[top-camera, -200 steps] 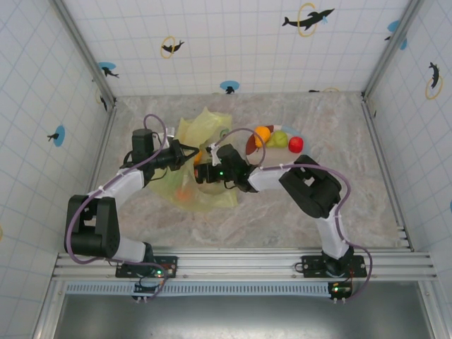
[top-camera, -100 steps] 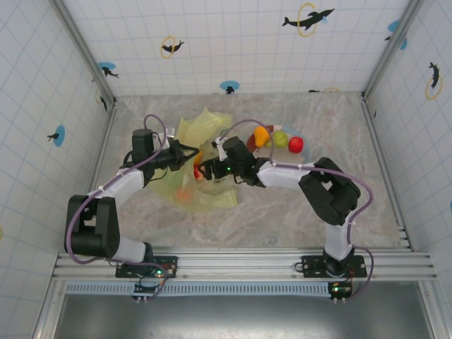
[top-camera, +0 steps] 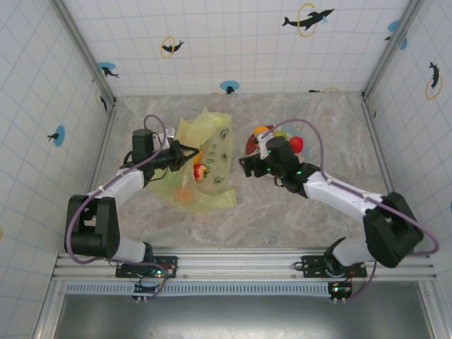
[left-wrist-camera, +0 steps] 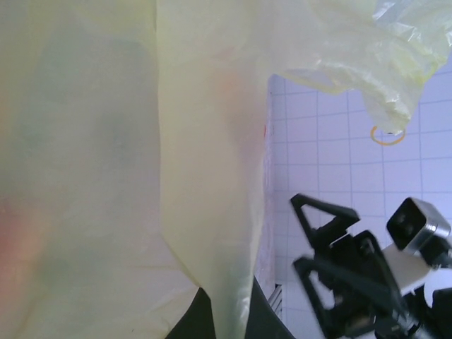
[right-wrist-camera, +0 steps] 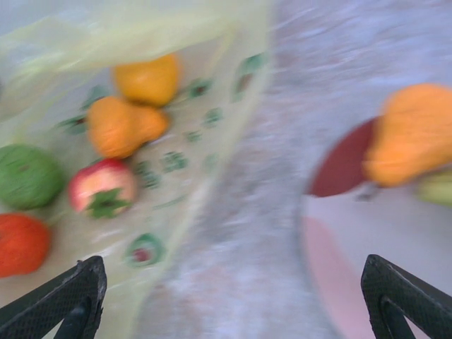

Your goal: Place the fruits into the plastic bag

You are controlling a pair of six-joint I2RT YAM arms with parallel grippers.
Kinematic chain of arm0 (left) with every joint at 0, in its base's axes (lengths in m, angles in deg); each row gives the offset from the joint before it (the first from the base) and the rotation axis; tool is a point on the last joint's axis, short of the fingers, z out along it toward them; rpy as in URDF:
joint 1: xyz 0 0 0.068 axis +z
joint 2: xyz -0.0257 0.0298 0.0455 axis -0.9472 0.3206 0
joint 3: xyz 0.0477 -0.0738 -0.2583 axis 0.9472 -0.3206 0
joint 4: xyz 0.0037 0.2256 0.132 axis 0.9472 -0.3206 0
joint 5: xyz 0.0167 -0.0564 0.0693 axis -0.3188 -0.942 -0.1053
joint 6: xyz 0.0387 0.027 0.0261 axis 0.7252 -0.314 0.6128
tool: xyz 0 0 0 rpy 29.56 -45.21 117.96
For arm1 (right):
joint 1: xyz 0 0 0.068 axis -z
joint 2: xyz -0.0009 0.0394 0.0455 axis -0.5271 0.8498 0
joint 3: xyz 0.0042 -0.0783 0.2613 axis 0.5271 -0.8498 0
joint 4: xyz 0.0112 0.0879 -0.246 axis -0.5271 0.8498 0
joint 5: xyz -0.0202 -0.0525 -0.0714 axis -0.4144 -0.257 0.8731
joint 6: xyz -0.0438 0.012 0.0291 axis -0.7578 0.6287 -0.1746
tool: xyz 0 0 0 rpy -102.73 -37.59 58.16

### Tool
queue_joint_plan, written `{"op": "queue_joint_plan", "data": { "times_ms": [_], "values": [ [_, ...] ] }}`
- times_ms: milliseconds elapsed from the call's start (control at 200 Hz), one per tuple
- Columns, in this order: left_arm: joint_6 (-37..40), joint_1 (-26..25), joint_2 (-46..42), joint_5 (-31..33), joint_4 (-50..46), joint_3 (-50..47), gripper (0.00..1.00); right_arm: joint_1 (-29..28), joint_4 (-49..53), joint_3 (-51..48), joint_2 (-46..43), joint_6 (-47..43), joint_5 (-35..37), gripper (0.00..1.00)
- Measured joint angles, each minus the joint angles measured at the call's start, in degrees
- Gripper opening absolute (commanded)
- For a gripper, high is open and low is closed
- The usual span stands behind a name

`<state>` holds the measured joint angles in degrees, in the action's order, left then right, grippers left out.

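The yellow-green plastic bag (top-camera: pixel 212 152) lies left of centre. My left gripper (top-camera: pixel 186 155) is shut on its edge, and the film (left-wrist-camera: pixel 212 212) runs down between my dark fingers (left-wrist-camera: pixel 185 323). Inside the bag lie two orange fruits (right-wrist-camera: pixel 123 126), a green one (right-wrist-camera: pixel 28 176), a red apple (right-wrist-camera: pixel 104 187) and a red-orange one (right-wrist-camera: pixel 21 244). My right gripper (top-camera: pixel 244 166) hovers open and empty between bag and plate, over bare table (right-wrist-camera: pixel 233 304). An orange fruit (right-wrist-camera: pixel 413 134), a yellow-green one (top-camera: pixel 280 135) and a red one (top-camera: pixel 296 145) sit on the plate.
The round brown, pink and blue plate (right-wrist-camera: pixel 339 169) stands right of the bag at the back (top-camera: pixel 252 143). Tiled walls close the table on three sides. The right arm's fingers (left-wrist-camera: pixel 318 212) show beyond the bag's edge in the left wrist view.
My right gripper has pulled out of the bag and swung right toward the plate. A red fruit now lies loose in the bag. The left arm has not moved.
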<state>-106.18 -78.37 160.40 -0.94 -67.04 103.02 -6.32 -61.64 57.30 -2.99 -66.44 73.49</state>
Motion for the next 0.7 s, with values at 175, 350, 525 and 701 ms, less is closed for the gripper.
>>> {"op": "queue_joint_plan", "data": {
  "times_ms": [175,350,525,701],
  "values": [
    [0.00,0.00,0.00,0.02,0.00,0.00,0.00,9.33,5.53,-0.09,-1.55,-2.38,10.05,0.96],
    [0.00,0.00,0.00,0.02,-0.02,0.00,0.00,16.96,9.40,1.20,4.28,-1.95,14.62,0.92],
    [0.00,0.00,0.04,0.02,-0.13,0.00,0.00,19.12,11.41,5.60,13.03,-0.87,14.71,0.88],
    [0.02,0.00,0.04,0.02,-0.42,0.00,0.00,20.17,12.11,11.80,19.52,-0.07,13.11,0.83]
  ]
}}
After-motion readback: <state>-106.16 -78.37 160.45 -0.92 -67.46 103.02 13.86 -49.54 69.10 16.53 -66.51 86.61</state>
